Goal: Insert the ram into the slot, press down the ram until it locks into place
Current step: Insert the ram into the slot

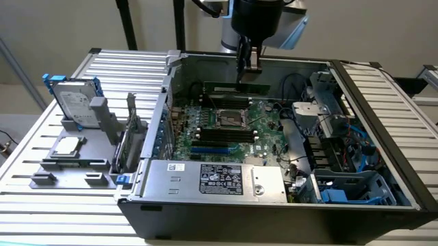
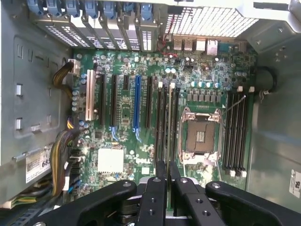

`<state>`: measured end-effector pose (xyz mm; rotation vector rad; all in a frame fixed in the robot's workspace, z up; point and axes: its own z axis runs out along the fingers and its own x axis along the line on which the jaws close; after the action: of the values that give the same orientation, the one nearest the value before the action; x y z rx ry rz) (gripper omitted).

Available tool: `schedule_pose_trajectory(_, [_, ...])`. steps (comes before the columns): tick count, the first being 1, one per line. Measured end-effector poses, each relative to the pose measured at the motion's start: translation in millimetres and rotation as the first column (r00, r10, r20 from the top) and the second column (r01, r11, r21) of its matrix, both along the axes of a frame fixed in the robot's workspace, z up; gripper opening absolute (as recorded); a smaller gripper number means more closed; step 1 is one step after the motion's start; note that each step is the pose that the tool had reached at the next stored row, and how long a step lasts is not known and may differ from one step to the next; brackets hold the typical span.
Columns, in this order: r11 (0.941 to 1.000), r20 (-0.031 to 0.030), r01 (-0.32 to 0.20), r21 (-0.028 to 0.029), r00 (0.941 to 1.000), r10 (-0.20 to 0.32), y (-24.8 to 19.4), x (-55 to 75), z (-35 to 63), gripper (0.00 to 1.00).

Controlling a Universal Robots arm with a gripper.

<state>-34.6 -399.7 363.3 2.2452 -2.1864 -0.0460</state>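
My gripper (image 1: pixel 247 69) reaches down into the open computer case from above, over the green motherboard (image 1: pixel 263 128). It is shut on the ram (image 1: pixel 236 88), a long green stick standing on edge. The ram's lower edge is well above the near bank of black memory sockets (image 1: pixel 236 100); it is not yet seated. In the wrist view the ram (image 2: pixel 168 122) appears edge-on as a thin line running out from between the black fingers (image 2: pixel 155 188), lined up along the sockets (image 2: pixel 162 122) beside the CPU socket (image 2: pixel 201 136).
A second bank of memory sockets (image 1: pixel 226 134) lies on the far side of the CPU socket (image 1: pixel 233 119). The power supply (image 1: pixel 215 178) fills the case front, and a drive cage with blue cables (image 1: pixel 342 148) stands at the exterior view's right. A hard drive (image 1: pixel 74 102) stands on a grey fixture outside.
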Motion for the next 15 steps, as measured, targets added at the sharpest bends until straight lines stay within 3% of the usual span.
schedule_pose_trajectory(15, [1.0000,0.0001,0.001,0.0002,1.0000,-0.001,0.1,-3.9,-27.3,0.14])
